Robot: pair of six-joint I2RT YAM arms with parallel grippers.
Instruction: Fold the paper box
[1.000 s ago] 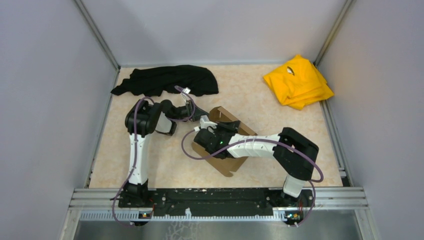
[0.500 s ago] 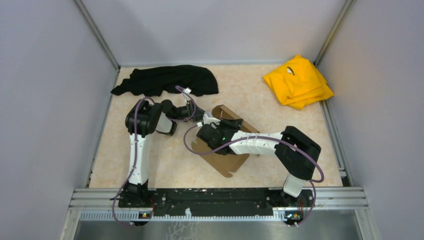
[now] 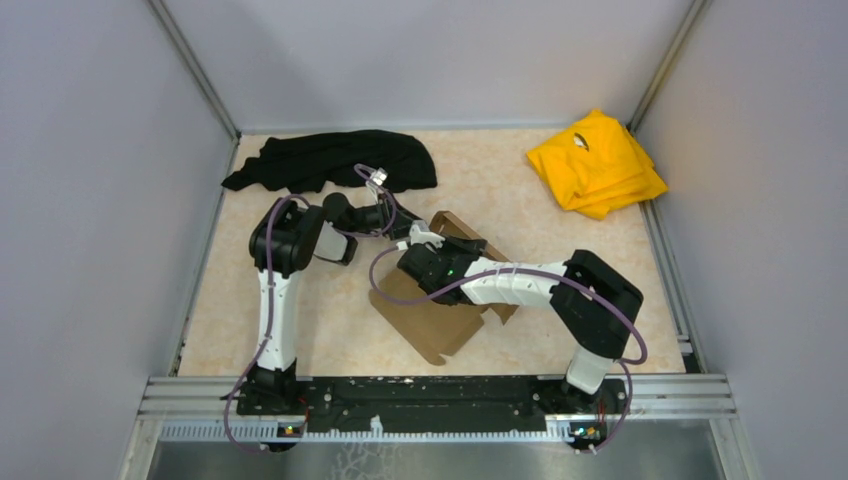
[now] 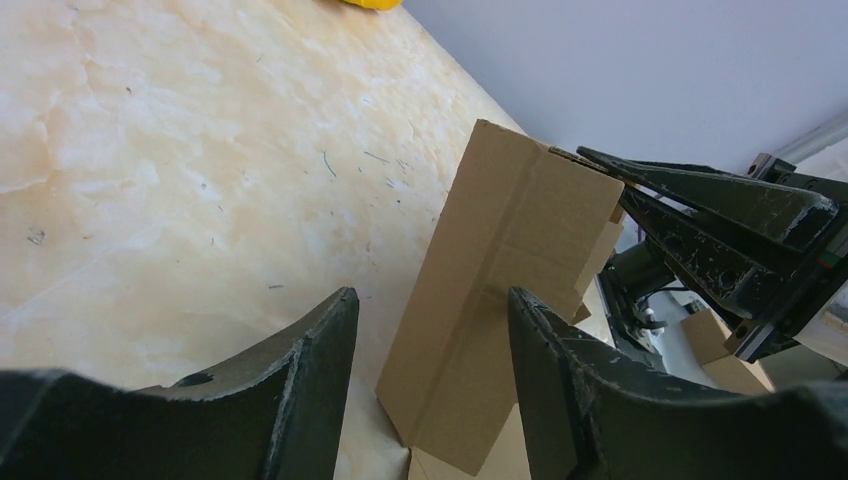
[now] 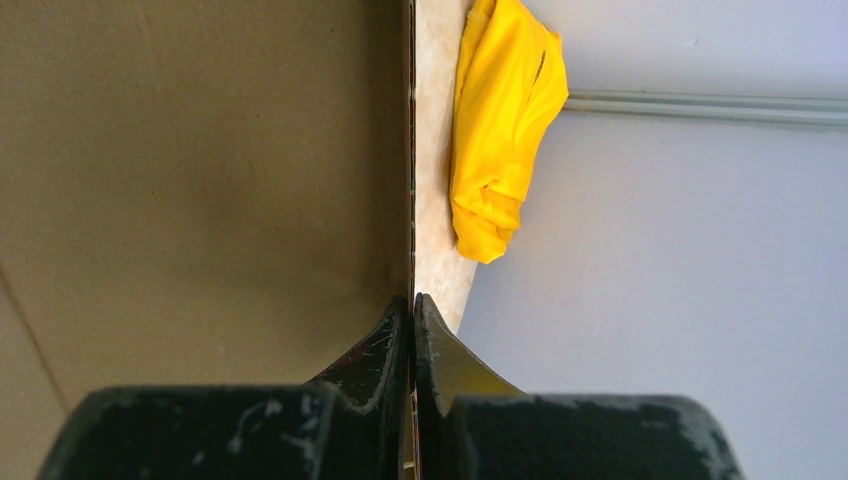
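Around the middle of the surface [image 3: 230,310], the paper box [image 3: 436,322] is sitting only partly folded: the right claw [image 5: 412,305] is pinching one raised wall, the left claw [image 4: 430,300] is gaping wide beside it, and the other panels are lying flat.

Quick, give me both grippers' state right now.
Left gripper: open, gripping nothing; a raised flap of the paper box stands ahead of it.
Right gripper: shut on the paper box's edge.
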